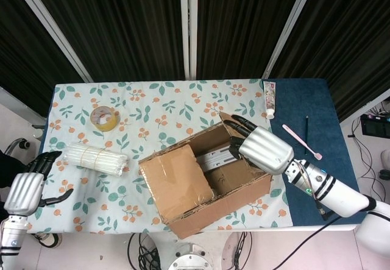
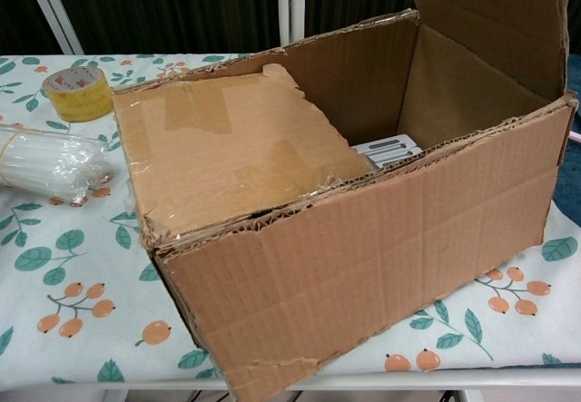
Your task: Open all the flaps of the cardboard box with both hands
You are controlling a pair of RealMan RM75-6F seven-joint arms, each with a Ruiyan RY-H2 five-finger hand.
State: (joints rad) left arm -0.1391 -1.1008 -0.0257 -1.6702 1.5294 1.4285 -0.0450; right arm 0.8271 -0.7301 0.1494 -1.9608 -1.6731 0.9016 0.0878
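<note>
In the head view, the brown cardboard box (image 1: 204, 184) stands near the front edge of the worktop (image 1: 164, 108) with its flowered cloth. The right hand (image 1: 263, 148) presses on the raised right flap (image 1: 228, 122); whether its fingers grip it, I cannot tell. The left hand (image 1: 27, 188) hovers over the worktop's left edge, fingers apart, holding nothing.

In the chest view, the taped left flap (image 2: 222, 152) lies flat, with a torn edge.
</note>
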